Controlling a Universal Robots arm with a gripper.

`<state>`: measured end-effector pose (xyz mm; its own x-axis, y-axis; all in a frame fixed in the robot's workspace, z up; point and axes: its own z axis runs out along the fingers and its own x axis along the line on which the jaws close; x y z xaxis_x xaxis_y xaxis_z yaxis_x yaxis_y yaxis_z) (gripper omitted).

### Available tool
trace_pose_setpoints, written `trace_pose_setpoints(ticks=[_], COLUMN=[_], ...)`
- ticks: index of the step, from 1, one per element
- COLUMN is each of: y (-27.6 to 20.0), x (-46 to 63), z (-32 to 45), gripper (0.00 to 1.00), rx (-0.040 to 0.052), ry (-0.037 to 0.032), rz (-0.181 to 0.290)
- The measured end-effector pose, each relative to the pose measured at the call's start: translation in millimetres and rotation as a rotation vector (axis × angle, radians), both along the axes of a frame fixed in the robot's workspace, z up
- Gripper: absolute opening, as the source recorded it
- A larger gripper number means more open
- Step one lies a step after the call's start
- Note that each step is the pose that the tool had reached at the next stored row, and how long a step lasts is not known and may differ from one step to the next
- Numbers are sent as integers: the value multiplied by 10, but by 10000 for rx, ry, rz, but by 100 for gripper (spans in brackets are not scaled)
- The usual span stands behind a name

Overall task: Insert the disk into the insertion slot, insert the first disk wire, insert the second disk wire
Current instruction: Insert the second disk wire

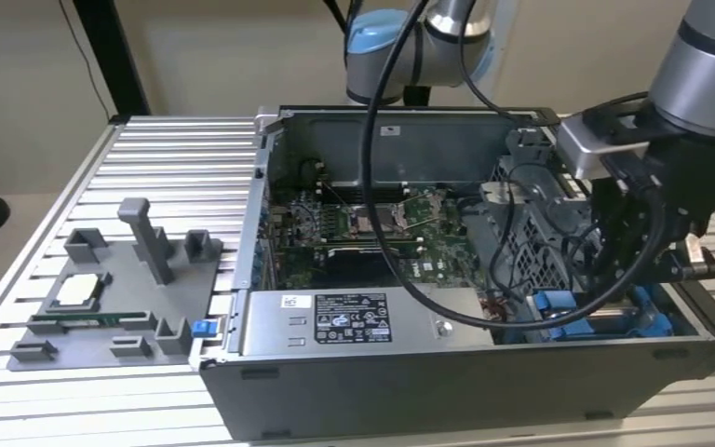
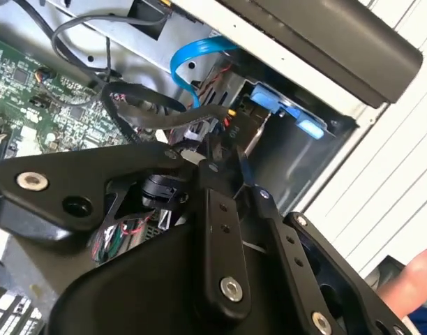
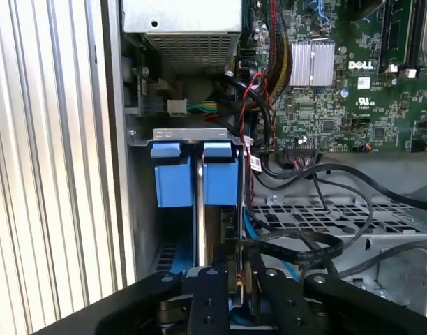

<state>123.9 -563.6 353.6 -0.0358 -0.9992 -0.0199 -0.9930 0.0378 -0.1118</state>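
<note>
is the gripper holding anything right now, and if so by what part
It cannot be told. In the second wrist view the gripper is down among the wires beside the disk, and its fingertips are hidden in the cable cluster.

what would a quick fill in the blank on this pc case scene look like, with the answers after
1. The disk sits in a frame coloured ____.
2. The pincer hangs over the case's corner at the exterior view's ____.
3. The power-supply box carries a black-and-white ____.
4. A grey fixture stands on the slatted table, ____ the case.

Answers: blue; right; label; outside
</note>
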Motion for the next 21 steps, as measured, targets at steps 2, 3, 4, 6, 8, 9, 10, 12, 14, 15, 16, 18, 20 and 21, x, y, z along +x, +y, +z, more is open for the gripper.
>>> trace_pose_setpoints(ticks=[2, 3, 4, 6, 8, 9, 10, 12, 14, 15, 16, 18, 20, 21], y=[0, 0, 0, 0, 1, 0, 0, 1, 0, 0, 0, 0, 0, 0], x=[0, 0, 0, 0, 0, 0, 0, 0, 0, 0, 0, 0, 0, 0], z=[90, 134, 181, 263, 331, 355, 360, 360, 362, 363, 364, 365, 368, 368], gripper=[100, 100, 100, 100, 100, 100, 100, 100, 100, 100, 100, 100, 100, 100], rx=[1, 1, 2, 1, 0, 2, 1, 4, 3, 1, 2, 2, 1, 2], ry=[0, 0, 0, 0, 0, 0, 0, 0, 0, 0, 0, 0, 0, 0], rz=[0, -1, 0, 0, 0, 0, 0, 0, 0, 0, 0, 0, 0, 0])
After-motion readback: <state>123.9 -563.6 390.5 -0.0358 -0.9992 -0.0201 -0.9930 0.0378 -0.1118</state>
